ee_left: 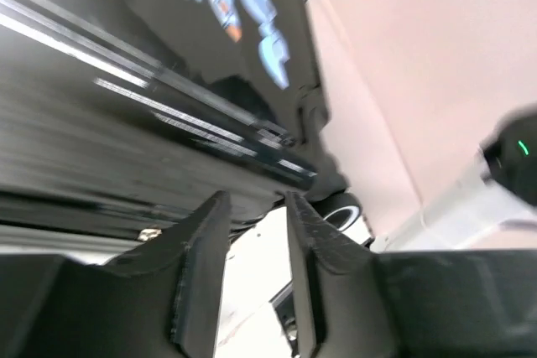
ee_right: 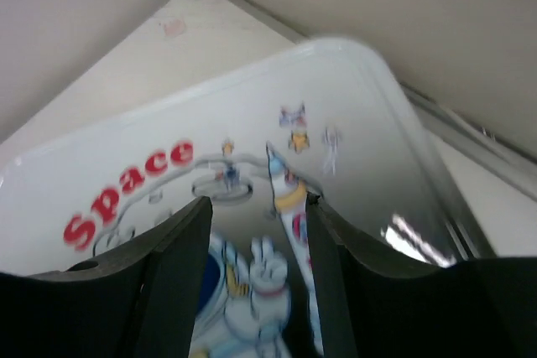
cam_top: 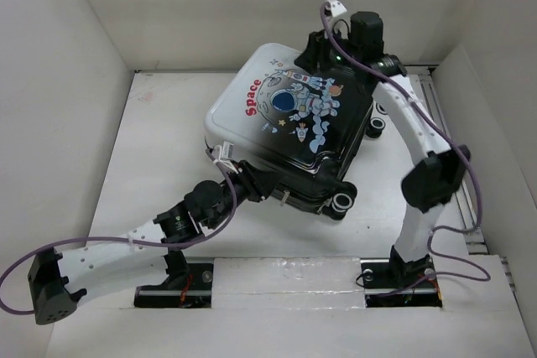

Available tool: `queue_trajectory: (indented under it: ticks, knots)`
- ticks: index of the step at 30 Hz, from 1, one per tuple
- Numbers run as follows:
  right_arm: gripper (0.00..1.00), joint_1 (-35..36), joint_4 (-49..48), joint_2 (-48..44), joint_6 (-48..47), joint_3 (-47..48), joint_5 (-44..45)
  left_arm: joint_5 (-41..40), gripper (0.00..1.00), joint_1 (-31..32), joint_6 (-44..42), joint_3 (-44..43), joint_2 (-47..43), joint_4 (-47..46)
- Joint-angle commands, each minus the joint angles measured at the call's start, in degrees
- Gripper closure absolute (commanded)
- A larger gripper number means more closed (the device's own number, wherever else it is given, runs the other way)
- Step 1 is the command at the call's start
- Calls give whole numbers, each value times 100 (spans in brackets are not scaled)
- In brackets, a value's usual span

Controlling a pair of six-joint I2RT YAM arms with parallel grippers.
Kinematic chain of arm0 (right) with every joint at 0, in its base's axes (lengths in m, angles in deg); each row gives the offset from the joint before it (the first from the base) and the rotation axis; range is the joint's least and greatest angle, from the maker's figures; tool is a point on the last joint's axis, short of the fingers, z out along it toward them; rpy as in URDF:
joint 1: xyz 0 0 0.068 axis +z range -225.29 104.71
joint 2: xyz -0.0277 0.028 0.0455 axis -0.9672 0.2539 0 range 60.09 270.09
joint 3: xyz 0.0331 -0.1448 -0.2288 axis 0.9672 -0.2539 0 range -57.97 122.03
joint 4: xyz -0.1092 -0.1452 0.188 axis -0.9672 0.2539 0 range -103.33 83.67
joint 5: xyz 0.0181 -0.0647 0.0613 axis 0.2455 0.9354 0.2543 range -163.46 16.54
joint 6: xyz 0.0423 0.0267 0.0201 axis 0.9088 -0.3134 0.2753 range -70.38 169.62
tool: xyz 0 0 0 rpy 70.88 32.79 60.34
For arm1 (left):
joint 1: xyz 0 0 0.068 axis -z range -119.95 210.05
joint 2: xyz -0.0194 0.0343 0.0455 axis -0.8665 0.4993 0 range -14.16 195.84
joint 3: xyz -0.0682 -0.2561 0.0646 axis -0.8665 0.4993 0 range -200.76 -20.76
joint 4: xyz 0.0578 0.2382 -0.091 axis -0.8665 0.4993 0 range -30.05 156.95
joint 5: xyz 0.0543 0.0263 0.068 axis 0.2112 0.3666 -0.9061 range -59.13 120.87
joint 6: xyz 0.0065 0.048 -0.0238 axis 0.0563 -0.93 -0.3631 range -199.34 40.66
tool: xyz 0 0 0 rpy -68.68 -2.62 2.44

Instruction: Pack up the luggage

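The luggage (cam_top: 289, 127) lies flat in the middle of the table, astronaut picture and red "Space" facing up, its two halves together and wheels (cam_top: 341, 202) pointing right. My left gripper (cam_top: 252, 182) is open and empty at the case's near-left side; in the left wrist view its fingers (ee_left: 201, 236) point at the dark shell (ee_left: 126, 106), and only the table shows between them. My right gripper (cam_top: 317, 52) is open and empty over the far right corner of the lid; in the right wrist view the printed lid (ee_right: 252, 148) shows between the fingers (ee_right: 180, 241).
White walls close in the table on the left, back and right. A metal rail (cam_top: 443, 115) runs along the right wall. A taped strip (cam_top: 285, 272) lies between the arm bases at the near edge. Purple cables hang from both arms.
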Motion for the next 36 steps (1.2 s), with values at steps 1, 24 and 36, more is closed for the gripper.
queue_trajectory:
  ticks: [1, 24, 36]
  knots:
    - [45, -110, -818, -1542, 114, -1687, 139, -116, 70, -21, -97, -85, -230, -161]
    - [45, 3820, 430, -9300, 2918, -8663, 5716, 1896, 71, 84, -862, 109, 614, -547]
    - [60, -588, -1908, -6803, 1545, -7897, 2964, 2283, 71, 84, -801, 170, 1237, -1321]
